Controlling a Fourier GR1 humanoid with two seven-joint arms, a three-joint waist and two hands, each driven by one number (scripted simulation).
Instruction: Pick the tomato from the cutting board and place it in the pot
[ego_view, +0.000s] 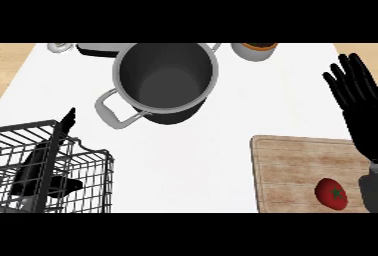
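A red tomato (332, 193) with a green stem lies on the wooden cutting board (295, 165) at the lower right. A steel pot (165, 80) with two handles stands open and hollow at the top centre of the white counter. My right hand (356, 102) is open at the right edge, fingers straight and pointing up, above the board and farther back than the tomato. My left hand (40, 167) shows dark at the lower left, behind the bars of a wire basket, one finger pointing up.
A black wire basket (81, 170) fills the lower left corner. A white cup (255, 50) with dark contents stands right of the pot. Another pan (96, 48) sits behind the pot at the top left.
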